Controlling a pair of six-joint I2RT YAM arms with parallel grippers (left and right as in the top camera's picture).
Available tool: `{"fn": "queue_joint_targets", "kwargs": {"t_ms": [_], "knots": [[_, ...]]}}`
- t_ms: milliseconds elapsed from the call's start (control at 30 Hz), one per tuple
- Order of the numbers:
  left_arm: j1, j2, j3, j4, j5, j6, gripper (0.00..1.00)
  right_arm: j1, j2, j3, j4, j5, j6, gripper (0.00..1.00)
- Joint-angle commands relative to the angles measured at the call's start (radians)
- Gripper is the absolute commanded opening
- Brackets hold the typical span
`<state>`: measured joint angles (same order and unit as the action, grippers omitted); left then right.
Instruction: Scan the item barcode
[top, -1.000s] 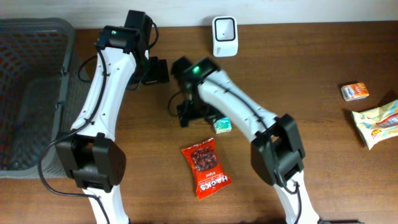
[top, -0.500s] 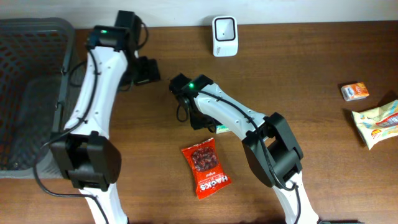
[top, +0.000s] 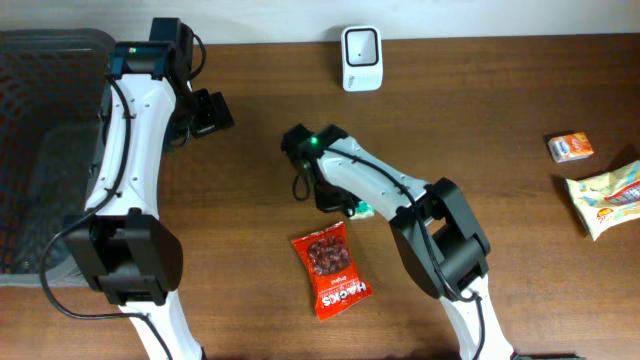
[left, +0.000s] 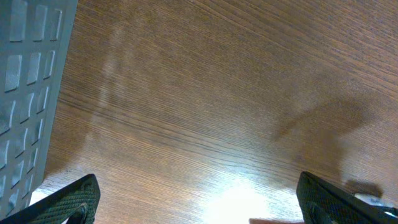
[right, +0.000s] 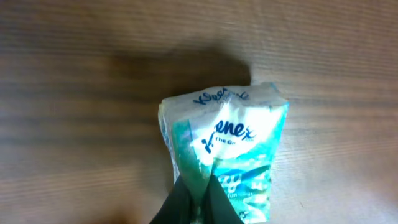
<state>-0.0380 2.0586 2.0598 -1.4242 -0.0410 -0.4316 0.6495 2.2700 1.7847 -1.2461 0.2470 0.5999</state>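
While the left arm stretches beside the grey basket (top: 45, 150) at the far left of the surface (top: 500, 100), its hand (top: 207, 112) hangs released over bare wood. Its two fingers (left: 69, 200) stand wide apart with nothing between them, and the left wrist view shows the basket's slotted wall at that view's left edge.

Further right, at the far edge of the surface, sits the white scanner (top: 360, 45), well apart from both hands.

Near the middle, the right arm bends down to the tissue pack (top: 362, 209), a small green and white packet with blue lettering. The right hand (top: 347, 205) is clenched on it. In the right wrist view the dark fingertips (right: 186, 202) meet in a pinch on the pack's near edge, and the wrapper creases toward them. The pack is low against the wood, with a dark shadow just beyond its far end; whether it rests on the surface cannot be told.

Just beside the pack, toward the near edge, lies a red snack bag (top: 333, 270), flat and tilted.

At the far right, well apart from everything else, lie a small orange box (top: 570, 147) and, nearer the edge, a yellow and white packet (top: 608, 200).
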Motion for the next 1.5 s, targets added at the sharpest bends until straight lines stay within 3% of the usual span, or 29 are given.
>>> {"fn": "queue_joint_targets", "kwargs": {"t_ms": [0,133,267,367,433,467,533,600,733,833,900,1000,1233,1300,1367,1467], "knots": [[0.015,-0.023,0.002,-0.003,-0.001,-0.017,0.99,-0.076,0.014,0.134,-0.058,-0.210,-0.166,0.04],[0.015,-0.023,0.002,-0.014,-0.001,-0.016,0.99,-0.277,0.014,0.231,-0.072,-1.001,-0.619,0.04],[0.015,-0.023,0.002,-0.019,-0.001,-0.017,0.99,-0.398,0.014,0.122,-0.077,-1.284,-0.788,0.04],[0.015,-0.023,0.002,-0.018,-0.001,-0.017,0.99,-0.433,0.014,-0.047,0.015,-1.260,-0.758,0.04],[0.015,-0.023,0.002,-0.019,-0.001,-0.017,0.99,-0.467,0.014,-0.133,0.102,-1.127,-0.606,0.05],[0.015,-0.023,0.002,-0.020,-0.001,-0.017,0.99,-0.486,0.014,-0.146,0.111,-1.086,-0.581,0.11],[0.015,-0.023,0.002,-0.021,-0.001,-0.017,0.99,-0.527,0.014,-0.144,0.106,-0.945,-0.510,0.39],[0.015,-0.023,0.002,-0.021,-0.001,-0.017,0.99,-0.573,0.014,-0.117,0.064,-0.823,-0.486,0.52],[0.015,-0.023,0.002,-0.020,-0.001,-0.017,0.99,-0.644,0.014,0.060,-0.143,-0.626,-0.472,0.58],[0.015,-0.023,0.002,-0.008,-0.001,-0.017,0.99,-0.615,0.014,0.169,-0.272,-0.711,-0.645,0.66],[0.015,-0.023,0.002,-0.005,-0.001,-0.017,0.99,-0.575,0.014,0.154,-0.258,-0.761,-0.682,0.64],[0.015,-0.023,0.002,-0.006,-0.001,-0.017,0.99,-0.473,0.014,0.076,-0.135,-0.763,-0.682,0.53],[0.015,-0.023,0.002,-0.013,-0.001,-0.017,0.99,-0.348,0.014,-0.049,0.050,-0.600,-0.577,0.52],[0.015,-0.023,0.002,-0.013,-0.001,-0.017,0.99,-0.349,0.014,-0.069,0.079,-0.601,-0.577,0.35],[0.015,-0.023,0.002,-0.012,-0.001,-0.017,0.99,-0.348,0.014,-0.076,0.084,-0.603,-0.576,0.09],[0.015,-0.023,0.002,-0.010,-0.001,-0.017,0.99,-0.370,0.014,-0.045,0.071,-0.718,-0.597,0.04]]}}
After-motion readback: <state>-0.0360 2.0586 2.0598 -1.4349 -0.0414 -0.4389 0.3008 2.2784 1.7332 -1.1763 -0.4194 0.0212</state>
